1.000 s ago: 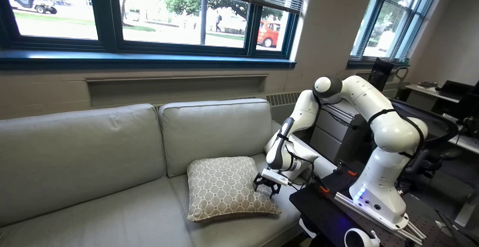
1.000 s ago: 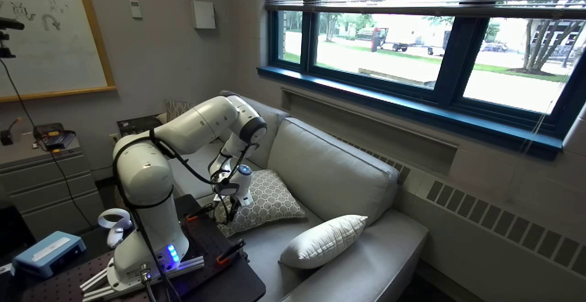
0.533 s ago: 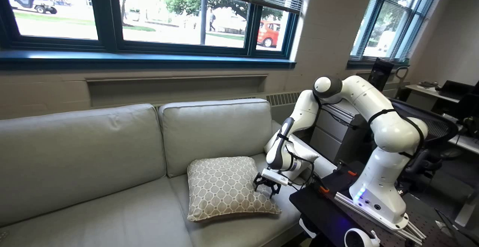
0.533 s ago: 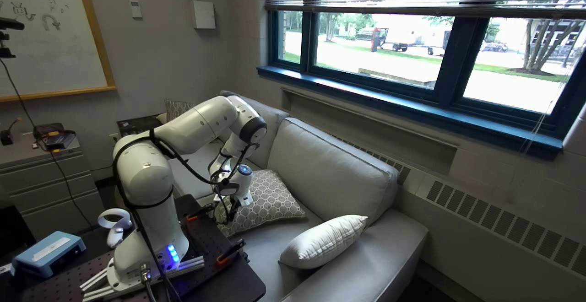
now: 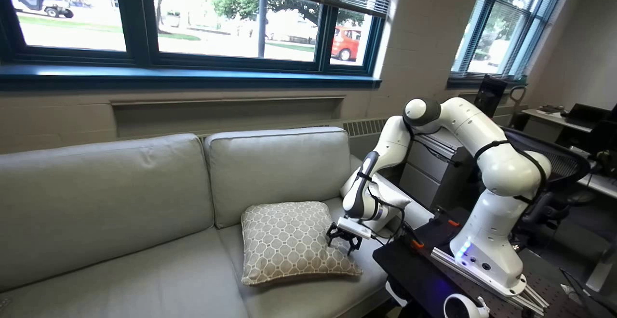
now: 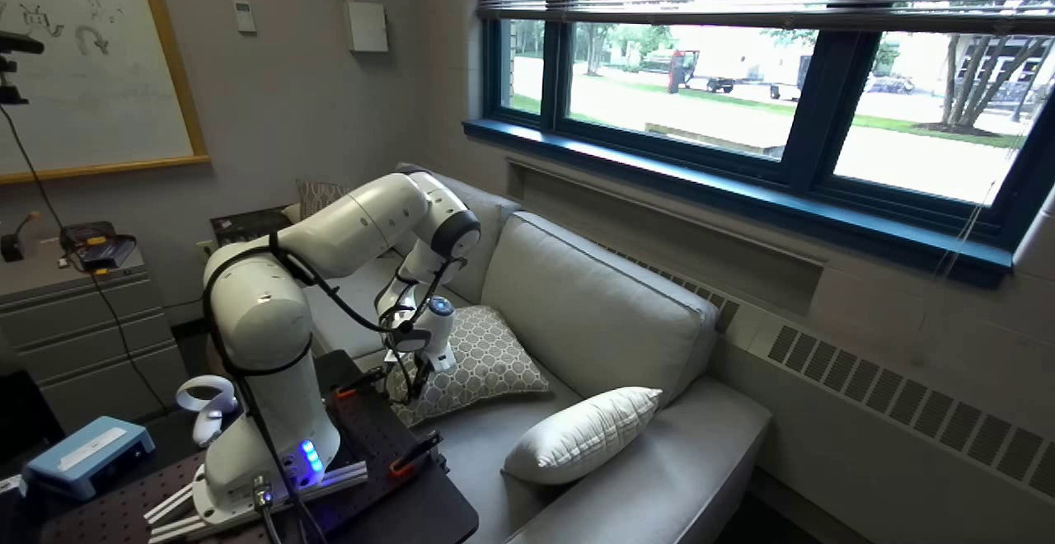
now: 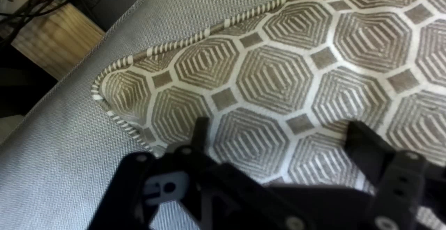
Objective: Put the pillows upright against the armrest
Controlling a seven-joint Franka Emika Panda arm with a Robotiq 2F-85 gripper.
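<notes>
slippage is the thing to be worried about here, tbh. the claw point(image 7: 278, 132) is positioned with its jaws spread apart over the patterned pillow point(image 5: 289, 241), near one corner, and nothing's gripped yet; whether the fabric is touched can't be told. that pillow is laid flat on the couch seat point(image 5: 299, 301) just in front of the back cushion point(image 5: 277, 168), well apart from the armrest point(image 6: 680, 461), so probably its whole move is left to be done. the white pillow point(image 6: 585, 437) is seen tilted right beside the armrest, though how much it's propped by it is hard to say. if only a shallow pinch of cover gets taken, the corner could be squeezed out on the lift. if it's held, the rest would likely be left dangling, and the white pillow could be knocked over by the swing. and since a soft thing like that doesn't stand well by itself, a slump should be expected if it's let go before being leaned properly.
</notes>
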